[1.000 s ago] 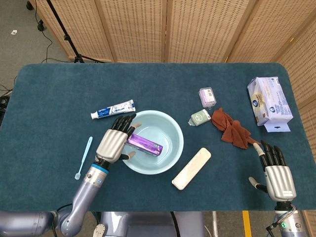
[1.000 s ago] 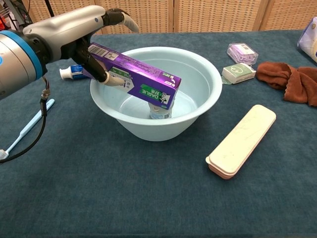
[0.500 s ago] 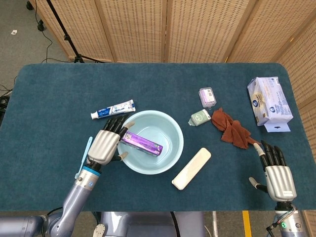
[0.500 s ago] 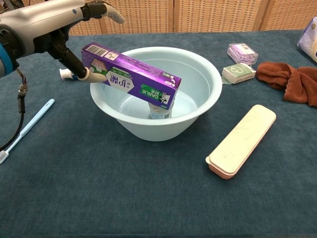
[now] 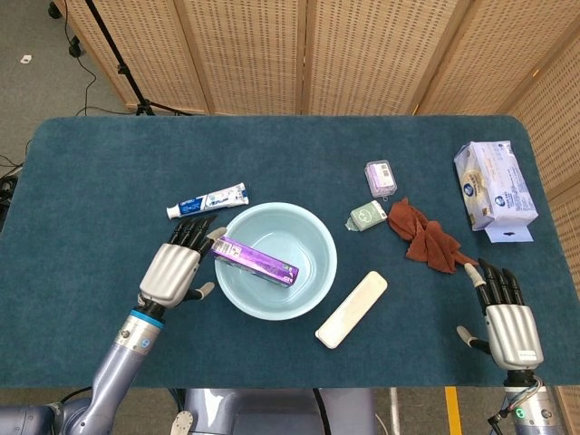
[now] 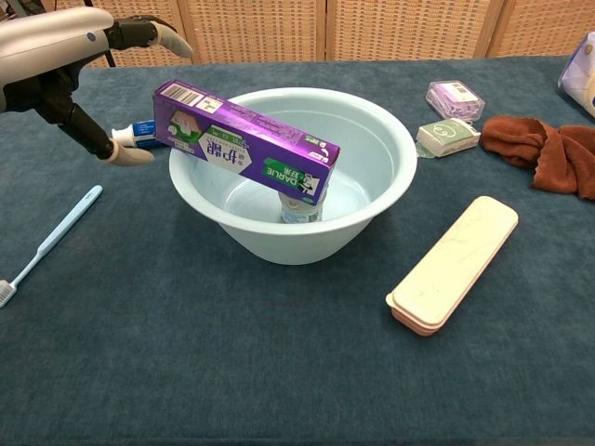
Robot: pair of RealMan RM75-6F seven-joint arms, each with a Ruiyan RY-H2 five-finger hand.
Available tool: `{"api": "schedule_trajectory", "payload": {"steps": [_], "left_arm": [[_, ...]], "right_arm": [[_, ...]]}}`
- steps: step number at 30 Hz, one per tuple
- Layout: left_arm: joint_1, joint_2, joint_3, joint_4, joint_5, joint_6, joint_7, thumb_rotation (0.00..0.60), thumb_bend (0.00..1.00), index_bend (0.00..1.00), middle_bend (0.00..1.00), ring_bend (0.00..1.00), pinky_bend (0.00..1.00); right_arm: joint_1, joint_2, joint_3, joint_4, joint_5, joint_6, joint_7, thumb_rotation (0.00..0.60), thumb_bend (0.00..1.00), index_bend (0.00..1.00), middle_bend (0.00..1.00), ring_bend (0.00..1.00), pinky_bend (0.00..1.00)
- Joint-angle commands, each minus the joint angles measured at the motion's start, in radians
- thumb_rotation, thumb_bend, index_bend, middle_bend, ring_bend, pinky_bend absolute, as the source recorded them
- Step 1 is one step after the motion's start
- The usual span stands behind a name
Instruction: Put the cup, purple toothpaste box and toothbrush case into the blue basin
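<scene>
Left hand (image 5: 170, 274) off the purple toothpaste box (image 5: 254, 261), fingers spread, holding nothing, just beside the left rim of the blue basin (image 5: 322, 246); a second ago was open around the box's left end over the rim, half a second ago drawing back, now clear of it. Box left propped, one end on the basin's left rim, other end down inside. Right hand (image 5: 504, 318) flat near the table's front right corner, fingers apart, empty, unmoved. Toothbrush case (image 5: 352, 309) on the table just right-front of the basin, not yet in. Loose toothbrush (image 5: 154, 288) near the left hand, toothpaste tube (image 5: 207, 200) behind the basin's left side, brown cloth (image 5: 424, 236) and tissue pack (image 5: 494, 184) toward the right edge.

Chest view: left hand (image 6: 65, 70) up at the left, open, well clear of box (image 6: 244, 139). Box tilted, lower end resting on the cup (image 6: 300, 205) standing in the basin (image 6: 390, 177) bottom, upper end poking past the rim. Case (image 6: 453, 263) lying flat on table, right of basin.

Read as release done: cup and box count as in, though box only leaning. Case remaining, nearer the right hand.
</scene>
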Motion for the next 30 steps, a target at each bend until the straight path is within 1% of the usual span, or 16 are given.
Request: {"api": "schedule_trajectory", "payload": {"steps": [1,7,16,20,25,30], "left_arm": [[0.006,0.007,0.008,0.002,0.011,-0.001,-0.011,0.600,0.21,0.15,0.00,0.00,0.03],[0.030,0.024,0.040,-0.006,0.066,0.012,-0.034,0.600,0.21,0.17,0.00,0.00,0.03],[0.124,0.134,0.129,-0.106,0.192,0.085,-0.086,0.600,0.21,0.17,0.00,0.00,0.03],[0.170,0.183,0.182,-0.134,0.248,0.113,-0.093,0.600,0.22,0.17,0.00,0.00,0.03],[0.228,0.213,0.240,-0.122,0.314,0.150,-0.107,0.600,0.22,0.17,0.00,0.00,0.03],[0.302,0.216,0.293,-0.071,0.369,0.204,-0.165,0.600,0.22,0.17,0.00,0.00,0.03]], "right_arm": [[0.000,0.000,0.000,-0.001,0.000,0.000,-0.001,0.600,0.16,0.01,0.00,0.00,0.00],[-0.004,0.004,0.004,-0.004,0.007,0.005,0.000,0.600,0.16,0.01,0.00,0.00,0.00],[-0.002,0.009,0.003,-0.009,0.010,-0.003,0.001,0.600,0.16,0.01,0.00,0.00,0.00],[-0.003,0.007,0.001,-0.010,0.007,-0.003,-0.006,0.600,0.16,0.01,0.00,0.00,0.00],[-0.003,0.003,-0.003,-0.011,0.001,-0.003,-0.016,0.600,0.16,0.01,0.00,0.00,0.00],[-0.003,0.001,-0.007,-0.013,-0.005,-0.004,-0.025,0.600,0.16,0.01,0.00,0.00,0.00]]}}
